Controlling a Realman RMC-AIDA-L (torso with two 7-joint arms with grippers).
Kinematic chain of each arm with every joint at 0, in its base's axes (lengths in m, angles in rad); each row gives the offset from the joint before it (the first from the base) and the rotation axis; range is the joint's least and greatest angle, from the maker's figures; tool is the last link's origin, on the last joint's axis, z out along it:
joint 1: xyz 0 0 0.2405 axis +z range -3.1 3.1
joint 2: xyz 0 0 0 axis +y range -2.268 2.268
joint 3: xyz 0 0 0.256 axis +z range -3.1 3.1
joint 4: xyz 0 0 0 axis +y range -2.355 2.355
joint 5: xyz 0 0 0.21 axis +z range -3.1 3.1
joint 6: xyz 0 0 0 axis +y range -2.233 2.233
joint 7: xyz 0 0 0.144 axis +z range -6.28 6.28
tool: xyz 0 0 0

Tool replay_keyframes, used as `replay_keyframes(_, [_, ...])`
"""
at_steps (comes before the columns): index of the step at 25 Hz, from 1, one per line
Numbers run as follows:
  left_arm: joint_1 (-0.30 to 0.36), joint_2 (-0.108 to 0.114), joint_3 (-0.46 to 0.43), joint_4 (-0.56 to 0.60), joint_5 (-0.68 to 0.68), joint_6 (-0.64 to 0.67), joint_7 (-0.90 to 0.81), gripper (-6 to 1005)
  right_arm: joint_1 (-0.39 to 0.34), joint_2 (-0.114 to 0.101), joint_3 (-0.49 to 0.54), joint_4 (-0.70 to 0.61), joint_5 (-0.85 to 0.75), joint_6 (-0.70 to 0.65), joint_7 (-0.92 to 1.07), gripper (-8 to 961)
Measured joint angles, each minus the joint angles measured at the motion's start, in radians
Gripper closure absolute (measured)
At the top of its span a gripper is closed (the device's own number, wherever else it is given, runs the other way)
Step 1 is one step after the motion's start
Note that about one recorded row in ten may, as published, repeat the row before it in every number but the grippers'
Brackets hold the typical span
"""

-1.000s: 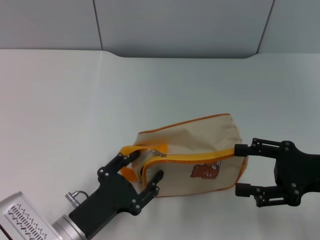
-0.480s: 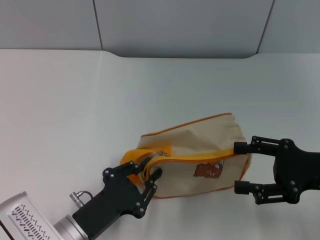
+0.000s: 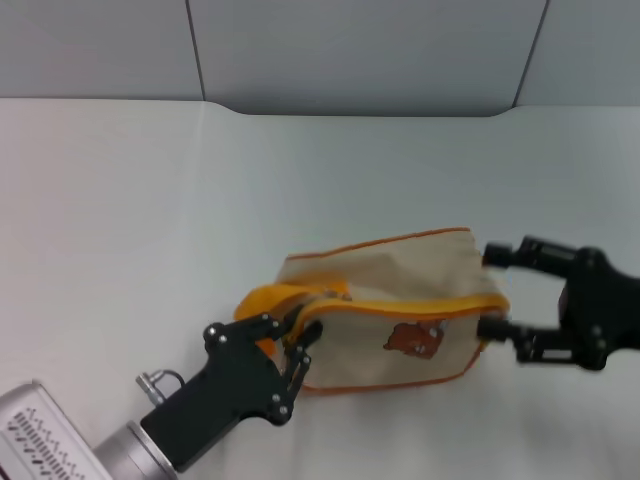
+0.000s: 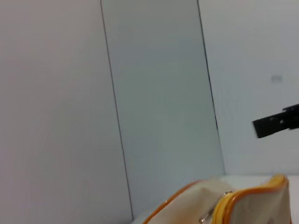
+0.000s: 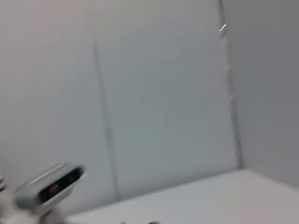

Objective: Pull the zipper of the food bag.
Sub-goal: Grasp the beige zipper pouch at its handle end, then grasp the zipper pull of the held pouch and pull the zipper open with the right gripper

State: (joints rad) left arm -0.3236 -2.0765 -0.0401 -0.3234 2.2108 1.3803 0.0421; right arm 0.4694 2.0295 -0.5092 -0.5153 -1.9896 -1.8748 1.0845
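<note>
The food bag, beige with orange piping and a brown bear patch, lies on the white table. Its yellow-orange zipper runs along the top edge. I cannot make out the pull tab in the head view; a small silver piece shows by the track in the left wrist view. My left gripper is shut on the bag's left end at the orange strap. My right gripper is open, with a finger on either side of the bag's right end.
A grey wall panel stands behind the table's far edge. In the right wrist view, the left arm's silver wrist housing shows low against the wall. One right finger shows in the left wrist view.
My left gripper has closed on the bag's left end. The bag has shifted slightly. My right gripper has moved away from me, its fingers now straddling the bag's right end.
</note>
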Motion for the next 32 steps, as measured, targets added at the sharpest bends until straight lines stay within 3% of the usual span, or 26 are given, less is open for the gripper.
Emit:
replay_keyframes(4, [-0.030, 0.004, 0.005, 0.043, 0.011, 0.077, -0.002, 816, -0.038, 0.013, 0.000, 0.009, 0.153, 0.028, -0.048, 108])
replay_keyframes(5, [-0.041, 0.004, 0.005, 0.060, 0.020, 0.094, -0.004, 824, -0.050, 0.023, 0.000, 0.010, 0.194, 0.037, -0.082, 108])
replay_keyframes(6, [-0.074, 0.003, 0.003, 0.102, 0.036, 0.121, -0.008, 831, -0.073, 0.046, 0.000, 0.016, 0.268, 0.061, -0.174, 108])
replay_keyframes(9, [-0.107, 0.003, 0.003, 0.138, 0.039, 0.133, -0.009, 853, -0.086, 0.060, 0.000, 0.055, 0.326, 0.084, -0.295, 108])
replay_keyframes(11, [-0.153, 0.004, 0.007, 0.191, 0.040, 0.152, -0.014, 866, -0.078, 0.059, 0.000, 0.223, 0.395, 0.118, -0.579, 108])
replay_keyframes(12, [-0.153, 0.004, 0.007, 0.191, 0.040, 0.152, -0.014, 873, -0.078, 0.059, 0.000, 0.223, 0.395, 0.118, -0.579, 108])
replay_keyframes(15, [-0.191, 0.003, 0.014, 0.243, 0.040, 0.174, -0.039, 887, -0.059, 0.061, 0.000, 0.376, 0.425, 0.163, -0.909, 108])
replay_keyframes(16, [-0.197, 0.003, 0.015, 0.249, 0.040, 0.176, -0.044, 887, -0.047, 0.062, 0.000, 0.478, 0.451, 0.182, -1.137, 108])
replay_keyframes(18, [-0.216, 0.005, 0.021, 0.273, 0.040, 0.201, -0.059, 886, -0.044, 0.062, 0.000, 0.514, 0.458, 0.184, -1.219, 108])
replay_keyframes(21, [-0.234, 0.005, 0.031, 0.320, 0.041, 0.241, -0.076, 888, -0.029, 0.062, 0.047, 0.618, 0.463, 0.189, -1.499, 107])
replay_keyframes(32, [-0.253, 0.004, 0.031, 0.336, 0.041, 0.250, -0.089, 895, 0.038, 0.063, 0.056, 0.640, 0.426, 0.324, -1.578, 107])
